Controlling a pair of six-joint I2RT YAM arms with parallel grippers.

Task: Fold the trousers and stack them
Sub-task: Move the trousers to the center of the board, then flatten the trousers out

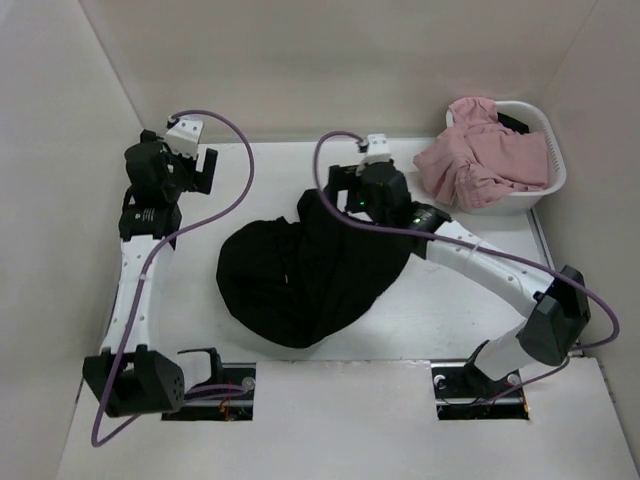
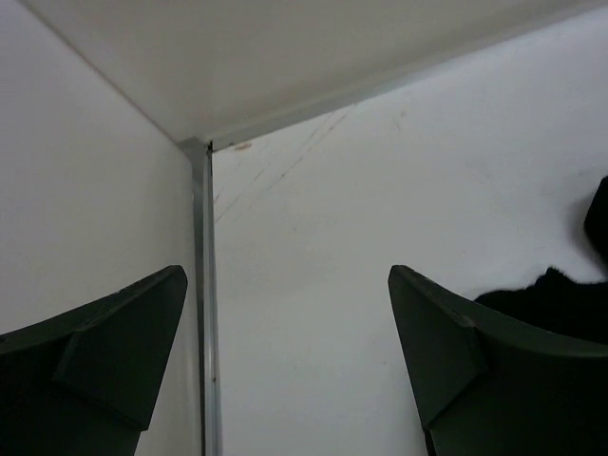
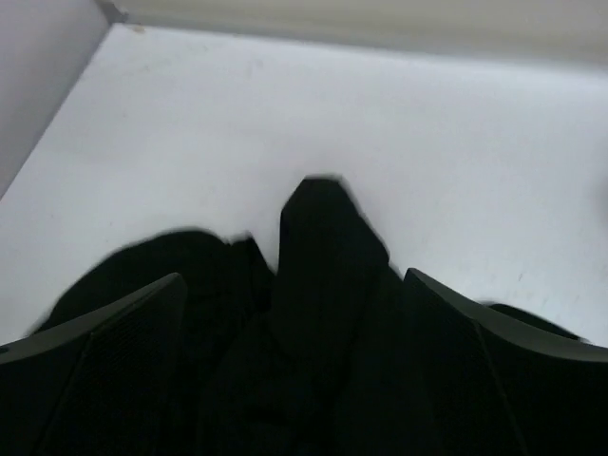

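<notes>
trousers (image 1: pixel 300 275) bunched on tabletop (image 1: pixel 400 315), nothing folded yet; right claw (image 3: pixel 293 280) wide above them, left claw (image 2: pixel 287 275) wide, empty, beside them

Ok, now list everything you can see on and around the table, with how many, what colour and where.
trousers: one, black, heaped mid-table
basket: one, white, far right corner
clothes: a bundle, pink, in the basket, spilling over its left rim
table: one, white, walled on three sides
cables: two, purple, one looping along each arm
left arm: white and black, along the left side
right arm: white and black, reaching in from the right
left claw: open, empty, near the far left corner
right claw: open, over the trousers
</notes>
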